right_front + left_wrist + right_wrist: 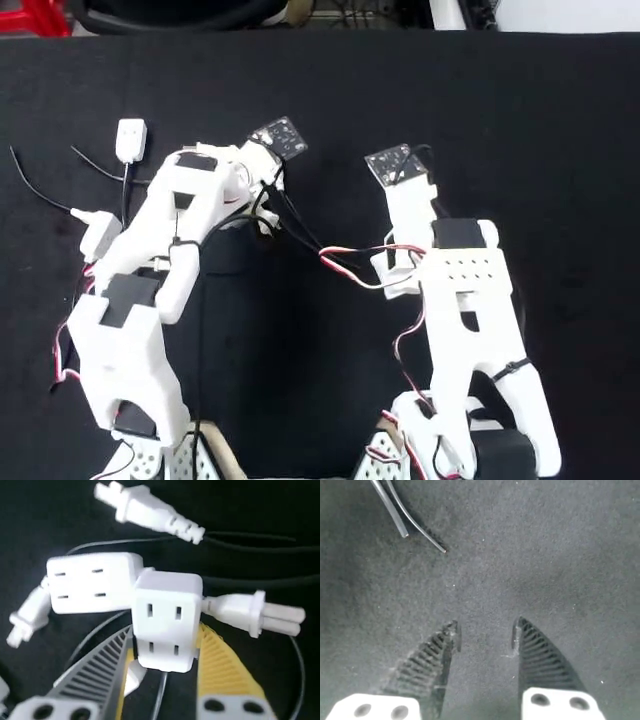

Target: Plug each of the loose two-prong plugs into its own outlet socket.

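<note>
Well, my left claw (165,630) is clamped on the outlet cube (167,610). Its ribbed fingers (100,665) press two opposite sides of the cube, whose slotted face is turned toward my wrist camera. A flat outlet block (90,582) touches the cube. A loose plug (150,510) lies beyond the cube, and a second plug (250,611) sits just beside it, prongs pointing away from the cube.

My right claw (482,637) stands apart and holds nothing, over the black surface (545,555) with two dark wire ends (405,517) near it.

From above, my left arm (170,230) covers the cube and my right arm (460,290) is well apart from it. An outlying plug (130,140) rests farther from the cube, past my left arm.

As I judge it, I grip only one end of the cube, so pushing a plug in could twist it out of my fingers. The cords crowd round the cube, and any pull may drag the flat block and plugs along. Prongs meeting the slots askew would jam.
</note>
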Tool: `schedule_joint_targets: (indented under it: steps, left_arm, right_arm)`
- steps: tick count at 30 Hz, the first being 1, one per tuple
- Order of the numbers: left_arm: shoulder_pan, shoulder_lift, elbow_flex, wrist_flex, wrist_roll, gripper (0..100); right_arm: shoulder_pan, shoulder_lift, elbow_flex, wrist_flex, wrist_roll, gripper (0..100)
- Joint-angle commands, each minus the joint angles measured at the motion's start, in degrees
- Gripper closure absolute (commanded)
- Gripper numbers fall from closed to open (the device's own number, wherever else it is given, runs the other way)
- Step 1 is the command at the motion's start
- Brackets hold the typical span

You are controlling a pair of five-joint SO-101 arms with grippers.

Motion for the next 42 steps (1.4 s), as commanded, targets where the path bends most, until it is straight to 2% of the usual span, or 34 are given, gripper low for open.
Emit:
schedule_joint_targets:
  steps: [1, 6, 11, 14, 17, 22, 25, 29, 33, 38, 42]
  left_arm:
    - [0.5, -8.0, 4.4, 0.8, 2.5, 96]
    - [2.0, -22.5, 15.3, 0.8, 2.7, 97]
    - [0.8, -40.5, 22.9, 1.7, 8.8, 97]
    - [-0.3, -50.9, 22.8, 11.4, 13.2, 97]
    - [-0.5, -58.7, 21.7, 21.9, 14.0, 97]
    - [3.6, -65.0, 28.4, 29.5, 9.8, 97]
    - [9.0, -67.3, 39.9, 24.4, 7.5, 97]
    - [15.3, -69.0, 55.2, 10.8, 5.5, 97]
    - [15.6, -69.0, 61.8, 0.0, 5.6, 93]
    - [12.6, -68.2, 61.8, -0.9, 5.6, 68]
    - [10.9, -68.7, 60.4, 0.2, 5.8, 69]
  right_arm:
    - [0.4, 0.1, -0.4, -0.7, 0.3, 81.8]
    - [0.5, 0.1, -0.3, -0.7, 0.2, 81.8]
    - [0.6, 0.1, -0.3, -0.7, 0.1, 81.8]
    - [1.0, 0.2, -0.3, -0.4, -0.1, 81.8]
    - [1.0, 0.2, -0.4, -0.4, -1.4, 81.9]
    - [0.9, 0.2, -0.5, -0.4, -1.5, 81.9]
    - [0.8, 0.2, -0.6, -0.4, -1.5, 81.9]
    - [0.8, 0.2, -0.7, -0.4, -1.6, 81.9]
    - [0.8, 0.2, -0.7, -0.5, -1.6, 81.9]
    - [0.9, 0.3, -4.5, 2.3, -3.8, 81.9]
    - [0.7, 3.6, -9.2, 4.6, -4.0, 81.9]
